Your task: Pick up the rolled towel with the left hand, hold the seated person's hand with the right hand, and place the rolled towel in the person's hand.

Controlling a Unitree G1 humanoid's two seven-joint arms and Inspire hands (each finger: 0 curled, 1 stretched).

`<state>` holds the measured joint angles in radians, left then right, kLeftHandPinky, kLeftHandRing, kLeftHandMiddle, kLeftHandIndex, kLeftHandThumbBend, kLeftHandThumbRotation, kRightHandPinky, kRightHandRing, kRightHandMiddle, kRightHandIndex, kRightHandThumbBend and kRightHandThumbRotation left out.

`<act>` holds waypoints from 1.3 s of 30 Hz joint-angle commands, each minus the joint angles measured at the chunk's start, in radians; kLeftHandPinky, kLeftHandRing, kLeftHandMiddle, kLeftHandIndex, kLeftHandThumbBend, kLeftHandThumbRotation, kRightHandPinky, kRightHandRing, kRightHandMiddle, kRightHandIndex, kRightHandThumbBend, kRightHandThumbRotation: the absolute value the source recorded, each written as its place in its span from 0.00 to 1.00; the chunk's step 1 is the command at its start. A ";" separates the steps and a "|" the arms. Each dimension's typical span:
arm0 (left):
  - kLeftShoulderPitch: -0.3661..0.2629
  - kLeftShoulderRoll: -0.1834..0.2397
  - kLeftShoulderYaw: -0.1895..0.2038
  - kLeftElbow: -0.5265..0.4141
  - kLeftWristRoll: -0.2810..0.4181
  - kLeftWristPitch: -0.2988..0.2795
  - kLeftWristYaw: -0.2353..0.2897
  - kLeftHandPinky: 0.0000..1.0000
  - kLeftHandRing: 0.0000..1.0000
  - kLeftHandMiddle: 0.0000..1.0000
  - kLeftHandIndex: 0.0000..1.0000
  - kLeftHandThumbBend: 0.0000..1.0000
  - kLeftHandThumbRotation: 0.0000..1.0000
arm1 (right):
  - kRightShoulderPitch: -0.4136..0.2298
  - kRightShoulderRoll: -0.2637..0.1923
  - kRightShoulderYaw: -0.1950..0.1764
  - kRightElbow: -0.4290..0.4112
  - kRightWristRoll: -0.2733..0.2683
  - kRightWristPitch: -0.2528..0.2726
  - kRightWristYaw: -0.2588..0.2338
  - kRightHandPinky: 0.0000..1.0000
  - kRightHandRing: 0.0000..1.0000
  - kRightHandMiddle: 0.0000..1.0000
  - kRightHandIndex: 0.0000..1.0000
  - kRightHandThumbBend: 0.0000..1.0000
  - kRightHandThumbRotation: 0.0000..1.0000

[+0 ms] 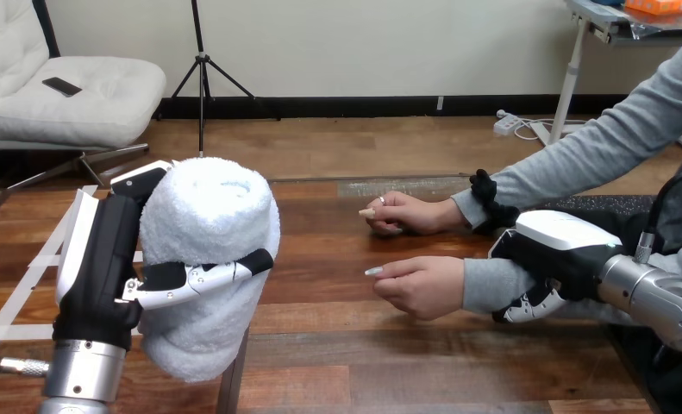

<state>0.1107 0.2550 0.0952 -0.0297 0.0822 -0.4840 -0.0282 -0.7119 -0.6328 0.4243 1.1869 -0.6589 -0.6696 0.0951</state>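
Rolled towel gripped in the left hand, the person's forearm held in the right

The rolled towel stands upright in the left hand, whose fingers and thumb are clamped round its middle, well apart from the person's hand. The right hand is just behind that hand, its fingers curled under the forearm. The person's hand is the only receiver; it lies knuckles-up, loosely curled and holding nothing. I judge it needs turning palm-up before the towel comes across and is lowered in

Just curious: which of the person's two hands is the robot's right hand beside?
The nearer hand; the robot's right hand curls round its forearm. The farther hand lies apart.
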 commanded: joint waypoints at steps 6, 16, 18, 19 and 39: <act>-0.047 -0.014 0.012 -0.041 -0.018 -0.046 0.007 0.34 0.37 0.41 0.42 0.66 0.00 | -0.053 0.012 -0.034 -0.002 0.049 -0.019 -0.021 0.23 0.28 0.34 0.35 0.47 0.09; -0.054 -0.016 0.012 -0.032 -0.022 -0.045 0.007 0.33 0.36 0.41 0.42 0.66 0.00 | -0.052 0.006 -0.044 -0.008 0.078 -0.034 -0.011 0.22 0.26 0.32 0.34 0.46 0.12; -0.057 -0.016 0.012 -0.026 -0.028 -0.050 0.004 0.33 0.36 0.41 0.42 0.66 0.00 | -0.052 0.006 -0.048 -0.008 0.083 -0.040 -0.015 0.21 0.25 0.31 0.32 0.45 0.12; -0.058 -0.016 0.012 -0.024 -0.029 -0.051 0.003 0.33 0.36 0.41 0.42 0.66 0.00 | -0.051 0.006 -0.049 -0.007 0.084 -0.042 -0.017 0.20 0.25 0.31 0.32 0.45 0.12; -0.158 -0.053 0.022 0.092 -0.045 -0.114 0.037 0.31 0.35 0.41 0.42 0.68 0.00 | -0.061 0.000 -0.087 -0.024 0.141 -0.064 0.024 0.17 0.22 0.28 0.29 0.45 0.11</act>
<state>0.0809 0.2268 0.0956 0.0244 0.0672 -0.5439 -0.0173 -0.7120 -0.6361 0.3798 1.1876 -0.5648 -0.7041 0.1121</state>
